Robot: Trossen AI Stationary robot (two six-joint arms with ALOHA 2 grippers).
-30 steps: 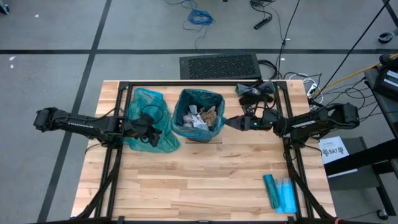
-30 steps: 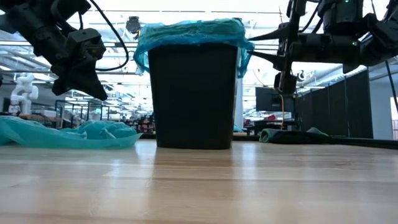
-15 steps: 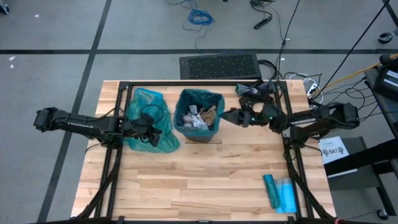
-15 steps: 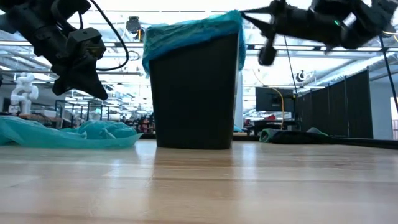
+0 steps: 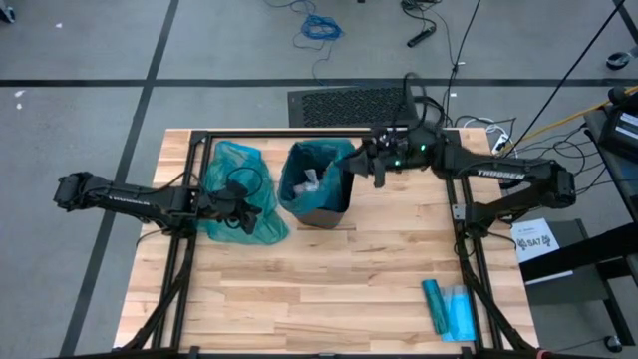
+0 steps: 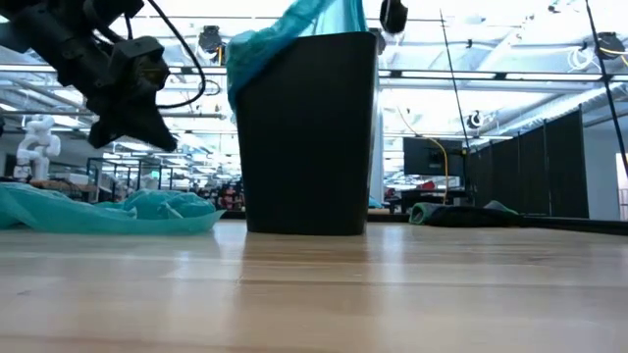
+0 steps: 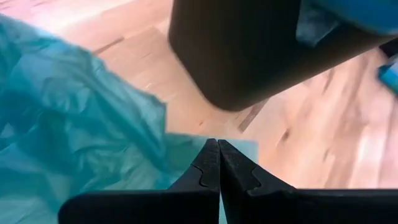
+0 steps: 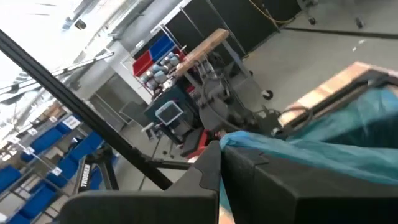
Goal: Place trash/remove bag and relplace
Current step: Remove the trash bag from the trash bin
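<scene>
With its fingers pinched on the teal bag (image 5: 334, 160) at the bin's (image 5: 321, 207) three-o'clock rim, the right gripper (image 5: 361, 157) looks mid bag-removal, next needing a straight lift clear of the bin, while the left gripper (image 5: 242, 212) rests closed and empty over the spare bag (image 5: 227, 165) at nine o'clock.

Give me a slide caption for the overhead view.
Right gripper pulls the teal plastic liner up from the black bin.

Even, bright overhead light is cast on the wooden table (image 5: 329, 269). Ceiling glare is seen across the low view's top; motion blur smears the left wrist view's right side.
</scene>
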